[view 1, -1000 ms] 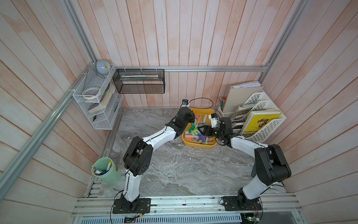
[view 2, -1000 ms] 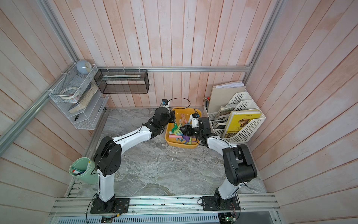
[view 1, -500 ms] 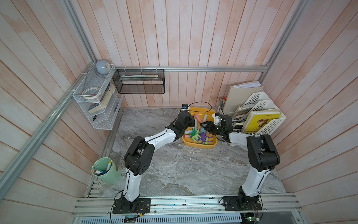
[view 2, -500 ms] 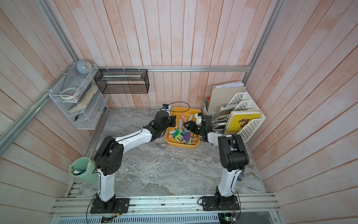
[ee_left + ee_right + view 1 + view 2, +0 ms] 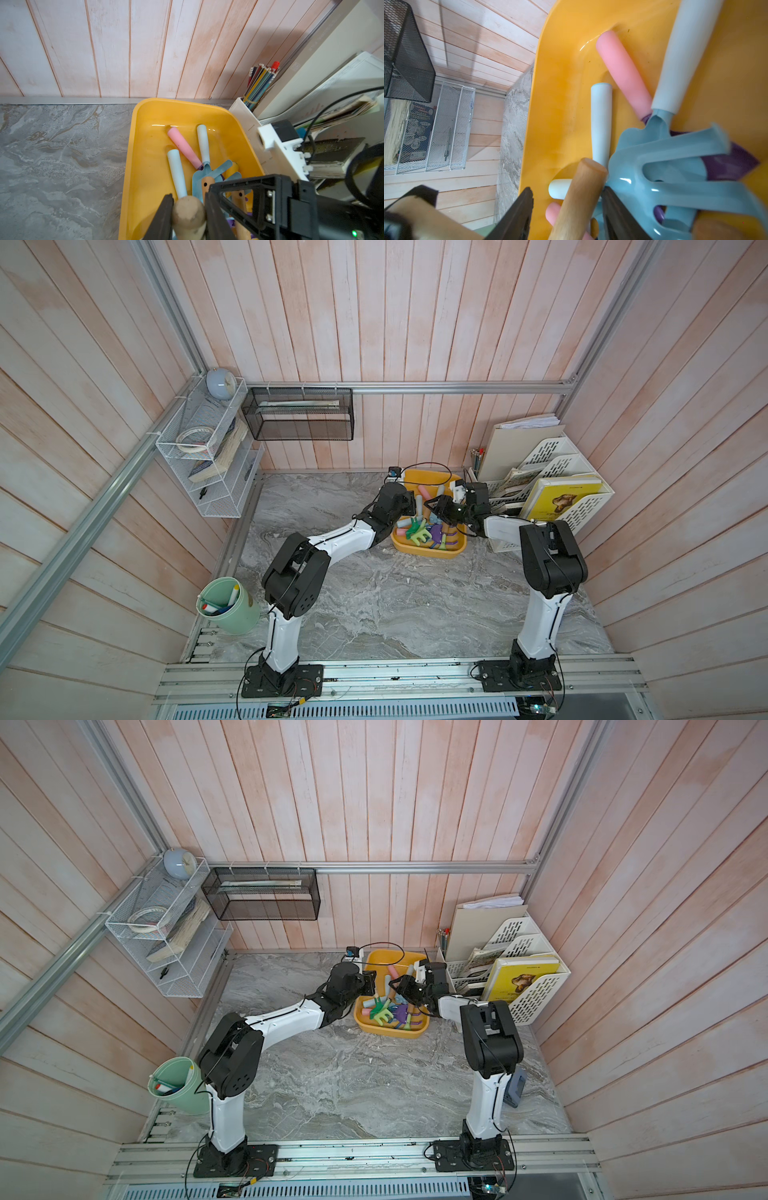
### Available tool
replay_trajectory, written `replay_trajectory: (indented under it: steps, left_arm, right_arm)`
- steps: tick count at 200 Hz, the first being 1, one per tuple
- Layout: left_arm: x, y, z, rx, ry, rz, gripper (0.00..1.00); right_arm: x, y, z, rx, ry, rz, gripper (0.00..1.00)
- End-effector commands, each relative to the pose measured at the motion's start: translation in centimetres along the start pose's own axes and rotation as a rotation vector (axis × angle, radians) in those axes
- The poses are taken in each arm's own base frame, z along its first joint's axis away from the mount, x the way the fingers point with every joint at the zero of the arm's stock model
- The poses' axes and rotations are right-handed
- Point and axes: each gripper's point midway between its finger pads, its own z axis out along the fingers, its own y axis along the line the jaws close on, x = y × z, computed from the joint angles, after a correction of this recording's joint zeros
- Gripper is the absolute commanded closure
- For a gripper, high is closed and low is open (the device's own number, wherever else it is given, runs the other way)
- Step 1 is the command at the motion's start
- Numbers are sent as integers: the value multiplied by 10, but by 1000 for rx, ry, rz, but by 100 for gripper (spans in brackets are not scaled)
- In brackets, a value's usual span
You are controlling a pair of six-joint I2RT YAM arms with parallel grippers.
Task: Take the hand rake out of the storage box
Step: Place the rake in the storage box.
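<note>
Yellow storage box [image 5: 145, 166], grey table [image 5: 62, 155] (marbled)

- Both top views are bright, evenly lit and sharp; the pink wooden wall planks [image 5: 415, 323] bow slightly toward the frame edges.
- The grey marbled counter [image 5: 395, 605] carries only faint, soft shadows.
- In the left wrist view, white glare streaks the shallow yellow plastic tray [image 5: 145, 158]; the round-ended wooden handle [image 5: 188, 214] is soft.
- In the right wrist view, the pale blue pronged tool head [image 5: 675, 149] smears with blur.
</note>
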Motion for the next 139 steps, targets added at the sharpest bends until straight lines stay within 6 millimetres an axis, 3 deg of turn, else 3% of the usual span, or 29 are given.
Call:
replay_trajectory:
  steps: [1, 27, 93, 139]
  left_arm:
    - [-46, -11, -22, 34, -142, -18, 100]
    - [-54, -11, -31, 44, -180, -23, 100]
    - [-53, -2, -31, 19, -182, -19, 100]
    - [-65, 8, -36, 30, -209, -47, 100]
  right_arm:
    - [6, -10, 4, 92, 12, -4, 45]
    - [9, -4, 10, 91, 34, -17, 46]
    - [13, 5, 11, 50, 54, -14, 52]
    - [22, 13, 6, -10, 87, 10, 41]
